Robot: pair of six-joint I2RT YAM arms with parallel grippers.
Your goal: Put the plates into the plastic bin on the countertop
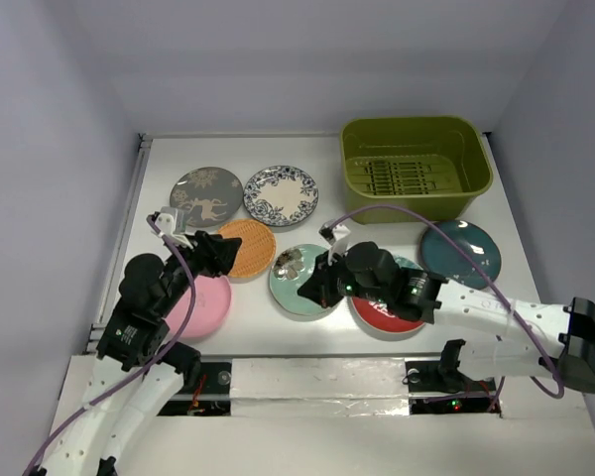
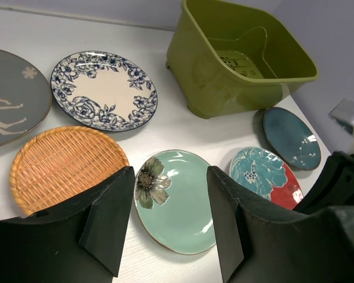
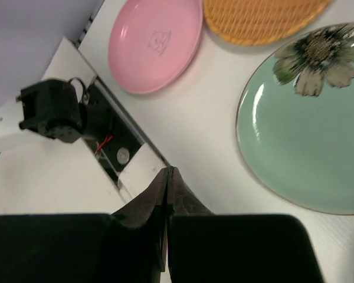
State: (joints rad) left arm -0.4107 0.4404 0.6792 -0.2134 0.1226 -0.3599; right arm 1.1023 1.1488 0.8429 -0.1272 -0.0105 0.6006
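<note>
Fingers (image 2: 109,218) of the left gripper (image 2: 168,227) standing half-spread and empty, framing the mint green flower plate (image 2: 177,197); right gripper (image 3: 168,188) pinched shut on nothing, hanging by that plate's near rim. Finding all seven plates lying on the white countertop (image 1: 278,154), none in the olive-green bin (image 1: 416,203) at the far right. Probably going for the mint plate: slipping one finger under its rim, clamping firmly, avoiding the orange woven plate (image 2: 65,165) just beside.
</note>
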